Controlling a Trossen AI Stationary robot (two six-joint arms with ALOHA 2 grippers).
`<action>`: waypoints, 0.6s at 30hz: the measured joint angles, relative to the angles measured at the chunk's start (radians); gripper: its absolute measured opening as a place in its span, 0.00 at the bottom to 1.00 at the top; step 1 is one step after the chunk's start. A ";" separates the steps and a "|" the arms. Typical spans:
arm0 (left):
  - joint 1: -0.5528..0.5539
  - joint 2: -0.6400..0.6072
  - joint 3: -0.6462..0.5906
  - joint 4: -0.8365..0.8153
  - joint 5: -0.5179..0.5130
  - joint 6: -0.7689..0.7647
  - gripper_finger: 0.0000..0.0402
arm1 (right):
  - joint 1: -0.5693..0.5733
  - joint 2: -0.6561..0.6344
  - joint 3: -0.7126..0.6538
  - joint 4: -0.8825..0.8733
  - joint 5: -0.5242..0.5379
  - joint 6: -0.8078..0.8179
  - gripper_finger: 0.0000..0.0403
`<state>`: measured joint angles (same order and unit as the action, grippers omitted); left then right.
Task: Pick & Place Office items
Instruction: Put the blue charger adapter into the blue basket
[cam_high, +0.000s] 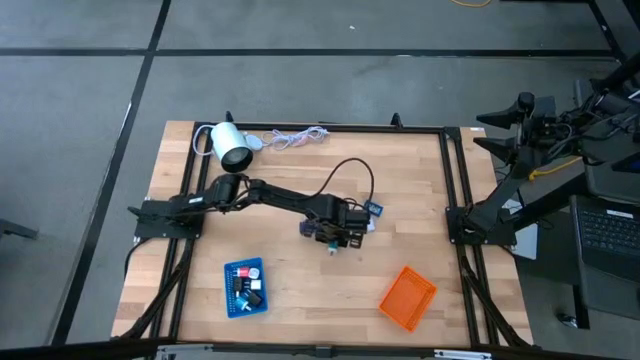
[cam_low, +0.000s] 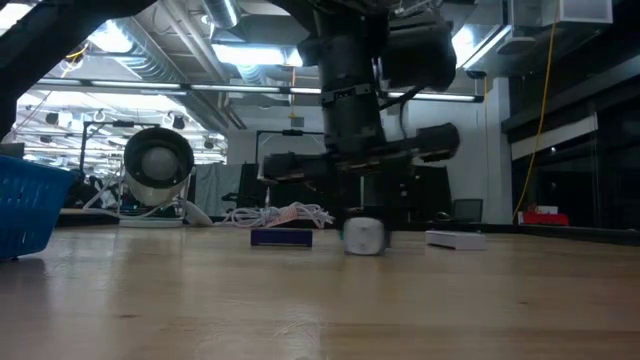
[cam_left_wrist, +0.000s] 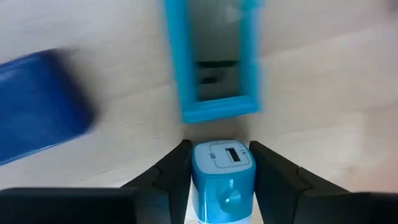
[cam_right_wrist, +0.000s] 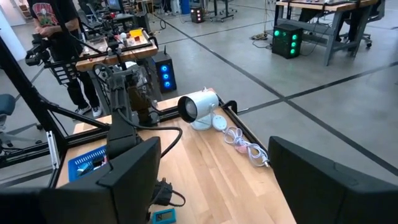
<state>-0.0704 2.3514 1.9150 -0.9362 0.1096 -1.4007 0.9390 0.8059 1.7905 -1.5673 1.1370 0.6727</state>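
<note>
A small light-blue boxy piece (cam_left_wrist: 224, 177) with a round knob is held just above the wooden table (cam_high: 300, 170) near its middle. My left gripper (cam_left_wrist: 222, 186) points down over it, one finger on each side. Beside it lie a teal frame-shaped piece (cam_left_wrist: 217, 62) and a navy piece (cam_left_wrist: 37, 118). In the low view the gripper (cam_low: 365, 205) hangs over the small piece (cam_low: 364, 237). My right gripper (cam_right_wrist: 214, 186) waits off the table's right edge, open and holding nothing. My left gripper has the light-blue piece between its two fingers, which lie against two opposite sides (cam_left_wrist: 196, 177) with no gap showing. The fingers come from above, pointing down. The piece is upright with its bottom off the table.
A blue mesh tray (cam_high: 245, 288) with several small pieces sits near the front left, an orange tray (cam_high: 408, 297) at the front right. A white lamp-like device (cam_high: 232, 145) and its cord (cam_high: 295, 138) lie at the far left. A white flat piece (cam_low: 455, 239) lies right of the gripper.
</note>
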 joint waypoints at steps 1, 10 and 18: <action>-0.004 -0.005 0.003 0.029 -0.016 0.008 0.34 | 0.000 0.000 0.000 0.000 0.000 0.000 0.75; -0.070 -0.172 0.010 0.136 -0.344 0.072 0.33 | 0.000 0.000 0.000 0.005 0.025 0.023 0.75; -0.225 -0.316 -0.054 0.106 -0.717 0.030 0.33 | 0.000 0.000 0.000 0.011 0.048 0.034 0.75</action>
<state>-0.2953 2.0351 1.8608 -0.8299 -0.6072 -1.3706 0.9388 0.8059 1.7905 -1.5558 1.1849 0.7064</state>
